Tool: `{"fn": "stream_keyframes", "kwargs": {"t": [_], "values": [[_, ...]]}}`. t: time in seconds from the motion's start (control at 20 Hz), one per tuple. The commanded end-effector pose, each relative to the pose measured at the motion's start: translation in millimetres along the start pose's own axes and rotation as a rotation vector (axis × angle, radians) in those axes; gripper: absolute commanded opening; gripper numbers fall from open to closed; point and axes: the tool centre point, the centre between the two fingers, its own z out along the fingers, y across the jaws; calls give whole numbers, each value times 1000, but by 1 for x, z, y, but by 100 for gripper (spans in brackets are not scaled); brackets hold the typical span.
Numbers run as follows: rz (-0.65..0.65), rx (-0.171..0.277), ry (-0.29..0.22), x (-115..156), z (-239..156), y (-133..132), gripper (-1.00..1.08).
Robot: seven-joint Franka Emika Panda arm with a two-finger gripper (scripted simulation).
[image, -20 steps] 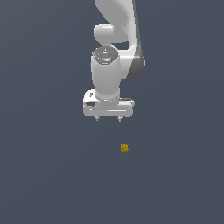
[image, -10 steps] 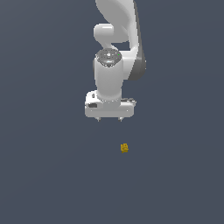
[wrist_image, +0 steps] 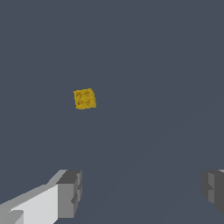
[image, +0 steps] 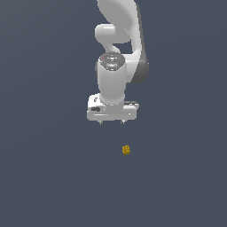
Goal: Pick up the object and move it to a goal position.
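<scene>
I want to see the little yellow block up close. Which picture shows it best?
The wrist view shows the yellow block best: it looks bigger there, and you can see its roughly square face with darker uneven patches. In the exterior view the yellow block is only a tiny speck below the open gripper, too small to show detail.

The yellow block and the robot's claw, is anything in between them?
Nothing. Both views show only bare grey floor between the open gripper and the yellow block.

The white arm [image: 119, 53] points straight down, jaws spread wide, holding nothing.
</scene>
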Motion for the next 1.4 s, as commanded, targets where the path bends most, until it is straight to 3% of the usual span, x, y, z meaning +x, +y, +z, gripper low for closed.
{"fn": "stream_keyframes", "kwargs": {"t": [0.0,0.75,1.35], "values": [[-9,0,-1,5,5,-4,100],[-123,6,-13,57,72,-52,100],[-162,13,-16,71,100,-71,100]]}}
